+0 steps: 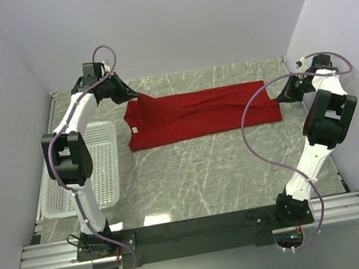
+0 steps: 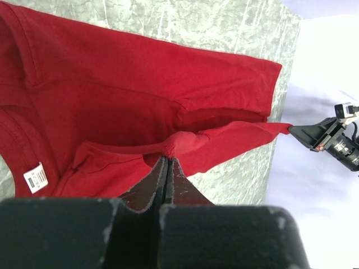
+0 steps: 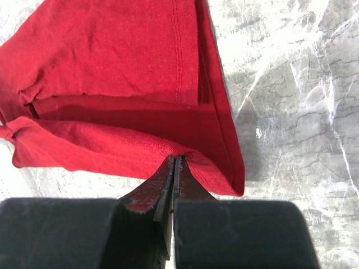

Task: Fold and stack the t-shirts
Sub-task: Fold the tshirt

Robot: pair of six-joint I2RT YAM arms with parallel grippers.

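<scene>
Left pincer (image 2: 167, 161) and right pincer (image 3: 174, 159) each clamped on a pinch of the t-shirt (image 1: 197, 114), which lies drawn out between them across the far surface (image 1: 205, 164). Cloth looks light and limp and sags between grips; corners and hems probably hold best. Neck tag (image 2: 36, 177) showing.

There was one plain deep-red short-sleeved cloth t-shirt (image 1: 203, 111), and it bore one small white neck tag (image 2: 36, 176). One white plastic mesh basket (image 1: 106, 166) was in view, on one grey marble-patterned table (image 1: 206, 171). Two white-and-black robot arms were counted, the left arm (image 1: 76, 147) and the right arm (image 1: 321, 125). Each ended in one dark two-finger gripper: the left gripper (image 1: 134, 99) and the right gripper (image 1: 276, 97).
</scene>
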